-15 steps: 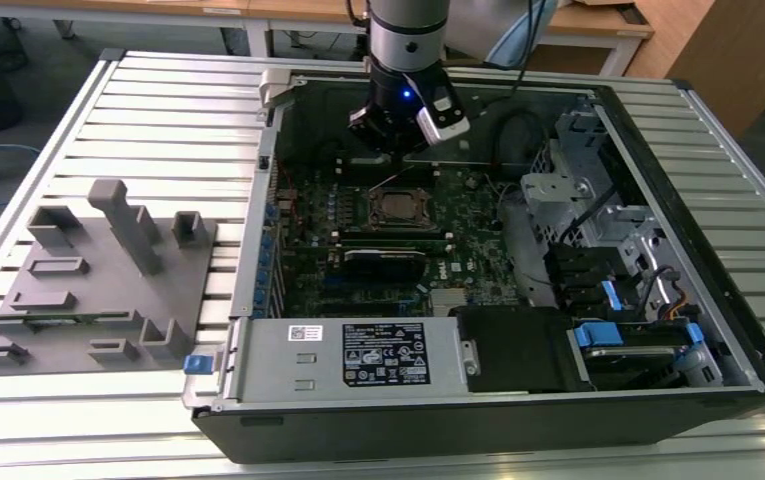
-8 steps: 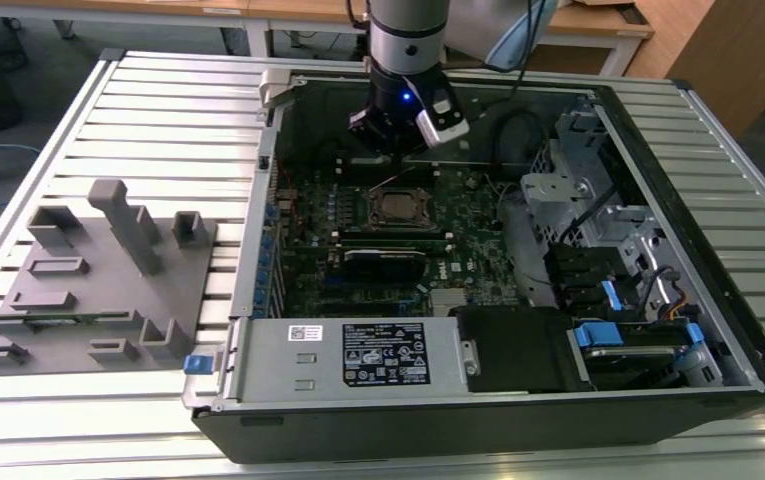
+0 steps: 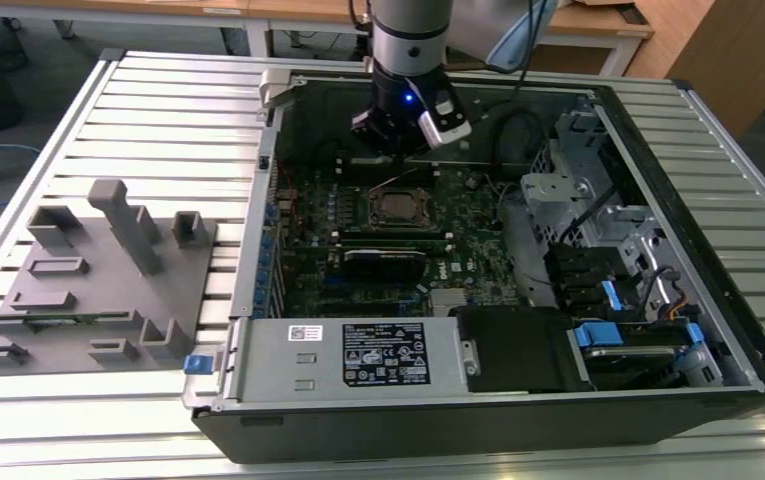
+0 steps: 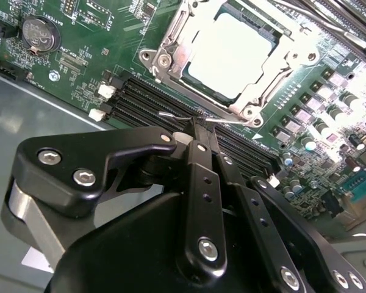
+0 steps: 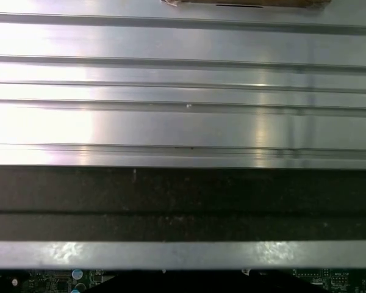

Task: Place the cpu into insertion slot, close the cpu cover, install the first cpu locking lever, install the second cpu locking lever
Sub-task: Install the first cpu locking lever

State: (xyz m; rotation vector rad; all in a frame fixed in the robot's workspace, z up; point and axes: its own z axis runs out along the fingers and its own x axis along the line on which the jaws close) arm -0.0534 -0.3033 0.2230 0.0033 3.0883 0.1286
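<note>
cpu (image 4: 232,58) sits in its socket under the closed cover (image 4: 265,76), which pins it flat. jaws, pinched nearly together into one narrow tip, hang at a thin lever (image 4: 232,121) beside the socket.

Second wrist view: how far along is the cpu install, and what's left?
Done: the cpu sits in its socket, and the cpu cover lies closed around it. In hand: the gripper, fingers together, is at the thin wire lever ends beside the socket. Left: the locking levers; whether either is latched I cannot tell.
</note>
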